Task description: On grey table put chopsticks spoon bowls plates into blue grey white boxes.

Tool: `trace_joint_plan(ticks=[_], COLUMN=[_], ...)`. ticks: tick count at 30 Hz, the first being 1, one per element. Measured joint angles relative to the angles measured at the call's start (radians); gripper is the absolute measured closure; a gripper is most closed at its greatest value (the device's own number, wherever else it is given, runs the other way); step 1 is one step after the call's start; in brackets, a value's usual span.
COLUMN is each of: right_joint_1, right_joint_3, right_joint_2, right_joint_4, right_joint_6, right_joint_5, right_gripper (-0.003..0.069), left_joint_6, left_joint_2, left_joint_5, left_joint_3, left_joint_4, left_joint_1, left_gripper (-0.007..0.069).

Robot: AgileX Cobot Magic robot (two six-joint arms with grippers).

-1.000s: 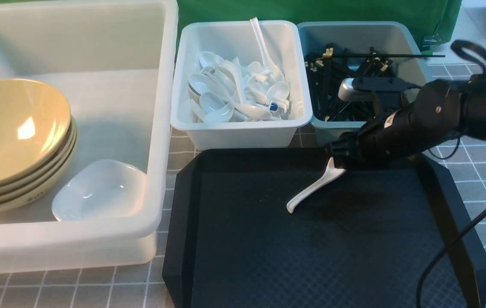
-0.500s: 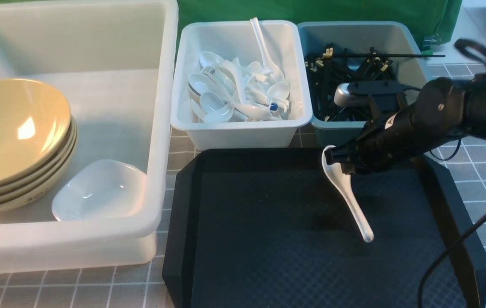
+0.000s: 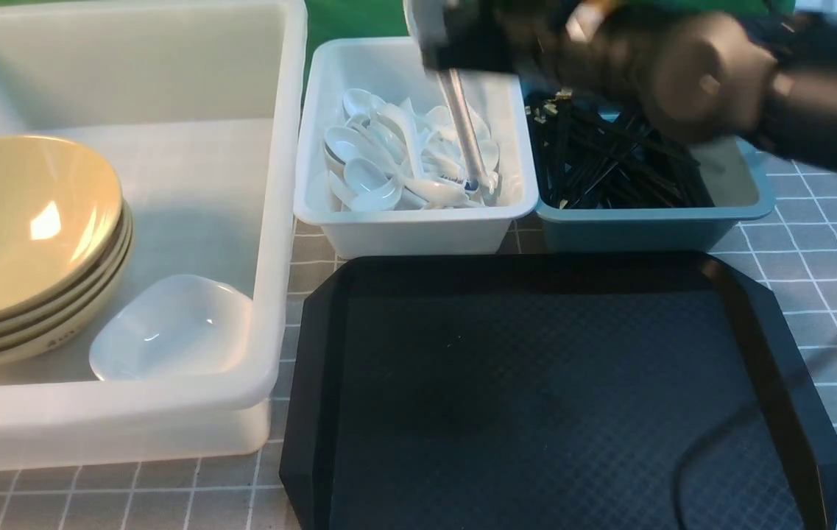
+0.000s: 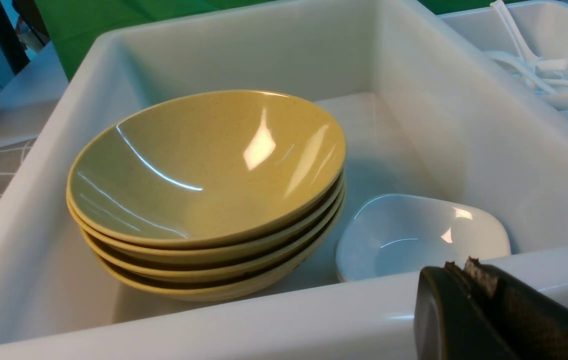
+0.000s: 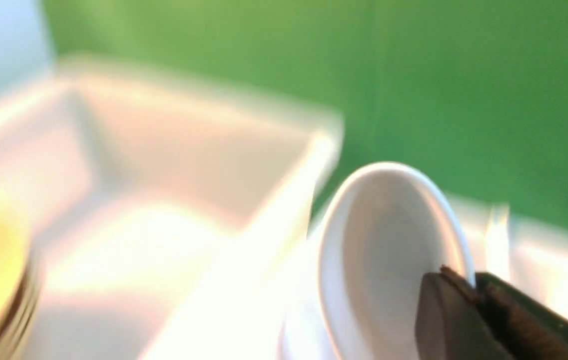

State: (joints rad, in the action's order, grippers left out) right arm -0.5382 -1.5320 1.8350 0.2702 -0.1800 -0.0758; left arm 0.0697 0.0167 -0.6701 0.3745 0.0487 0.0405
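Note:
My right gripper, blurred by motion, is over the small white box of spoons. It is shut on a white spoon, whose handle hangs down into that box. The right wrist view shows the right gripper pinching the rim of the spoon's bowl. My left gripper is shut and empty, just outside the near rim of the large white box, and is out of the front view. Stacked yellow bowls and a small white dish sit in the large box.
A blue box holding black chopsticks stands right of the spoon box. A black tray lies in front of both on the grey checked cloth. A green backdrop is behind.
My right arm has lifted the spoon off the black tray and swung it up and back-left over the spoon box. The tray now has nothing on it.

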Motion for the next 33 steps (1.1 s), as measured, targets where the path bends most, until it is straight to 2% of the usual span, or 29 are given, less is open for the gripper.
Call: trace_joint_plan(ticks=[1,3,4,5,6,7,8,9,11,12,14,15,16,18,22,26,27,33], right_joint_1=[0.001,0.021,0.024,0.039,0.042,0.052,0.058,0.058,0.063,0.063,0.063,0.063,0.063,0.063,0.063,0.063,0.063,0.063], right_joint_3=[-0.012,-0.171,-0.182,-0.265,-0.273,-0.331,-0.365,-0.365,-0.440,-0.456,-0.461,-0.461,-0.443,-0.373,-0.222,0.071,0.085,0.500], right_joint_2=[0.008,0.123,0.130,0.179,0.182,0.198,0.199,0.199,0.166,0.132,0.067,0.059,-0.007,-0.117,-0.252,-0.440,-0.440,-0.730], right_joint_4=[0.000,0.000,0.000,0.000,0.000,-0.005,-0.008,-0.008,-0.027,-0.047,-0.071,-0.074,-0.084,-0.091,-0.091,-0.140,-0.143,-0.169], right_joint_6=[0.000,-0.002,-0.002,-0.003,-0.005,-0.029,-0.056,-0.056,-0.109,-0.138,-0.179,-0.183,-0.196,-0.202,-0.198,-0.148,-0.147,-0.131], right_joint_5=[0.002,0.111,0.124,0.268,0.286,0.443,0.548,0.548,0.818,0.913,1.063,1.074,1.132,1.146,1.105,0.987,0.987,0.754], right_gripper=[0.0560,0.0454,0.0434,0.0358,0.0341,0.0293,0.0285,0.0285,0.0337,0.0398,0.0508,0.0531,0.0594,0.0624,0.0624,0.0624,0.0624,0.0624], left_joint_6=[0.000,0.000,0.000,0.000,0.000,0.000,0.000,0.000,0.000,0.000,0.000,0.000,0.000,0.000,0.000,0.000,0.000,0.000], left_joint_2=[0.000,0.000,0.000,0.000,0.000,0.000,0.000,0.000,0.000,0.000,0.000,0.000,0.000,0.000,0.000,0.000,0.000,0.000], left_joint_5=[0.000,0.000,0.000,0.000,0.000,0.000,0.000,0.000,0.000,0.000,0.000,0.000,0.000,0.000,0.000,0.000,0.000,0.000], left_joint_3=[0.000,0.000,0.000,0.000,0.000,0.000,0.000,0.000,0.000,0.000,0.000,0.000,0.000,0.000,0.000,0.000,0.000,0.000], left_joint_4=[0.000,0.000,0.000,0.000,0.000,0.000,0.000,0.000,0.000,0.000,0.000,0.000,0.000,0.000,0.000,0.000,0.000,0.000], left_joint_1=[0.000,0.000,0.000,0.000,0.000,0.000,0.000,0.000,0.000,0.000,0.000,0.000,0.000,0.000,0.000,0.000,0.000,0.000], left_gripper=[0.0636,0.0636,0.0636,0.0636,0.0636,0.0636,0.0636,0.0636,0.0636,0.0636,0.0636,0.0636,0.0636,0.0636,0.0636,0.0636,0.0636,0.0636])
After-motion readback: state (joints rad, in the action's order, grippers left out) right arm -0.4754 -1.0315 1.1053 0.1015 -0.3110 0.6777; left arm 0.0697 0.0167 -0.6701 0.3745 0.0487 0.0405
